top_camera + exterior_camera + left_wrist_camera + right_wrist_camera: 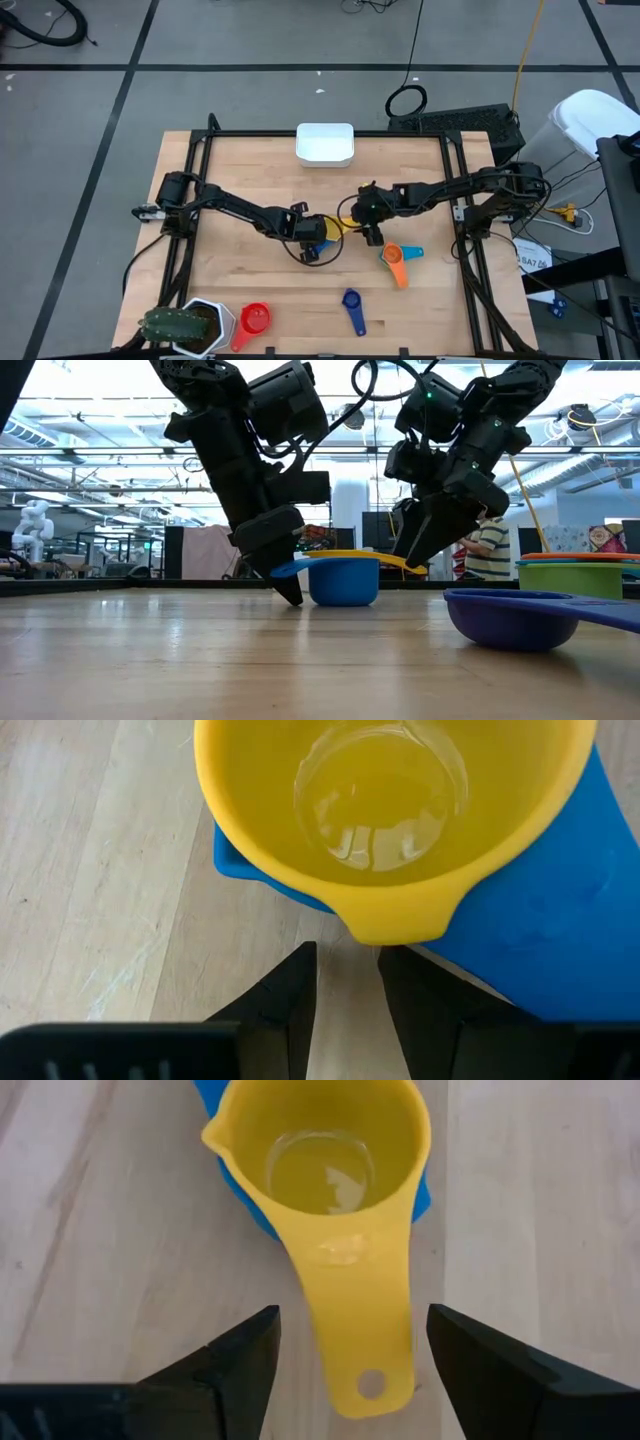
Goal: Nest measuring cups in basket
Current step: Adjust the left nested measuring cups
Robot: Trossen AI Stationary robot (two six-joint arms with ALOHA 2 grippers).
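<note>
A yellow measuring cup (320, 1170) sits nested in a blue one (343, 582) at the middle of the table. Its flat handle (360, 1330) points toward my right gripper (372, 232), which is open wide, with a finger on either side of the handle and touching nothing. My left gripper (348, 980) stands on the cups' other side, tilted down. Its fingers are a little apart, with only bare table between them. The white basket (325, 145) rests on the table at the middle of the far edge. My left gripper has one finger (430, 1005) right beside the blue cup's handle (560, 910); whether it touches the handle I cannot tell. In the low view its fingertip (295, 598) is down at the table top.
An orange cup (397, 264) with a teal one lies near right of the arms. A dark blue cup (352, 305) and a red cup (255, 320) lie toward the near edge. A white pot with a plant (195, 325) stands at the near left corner.
</note>
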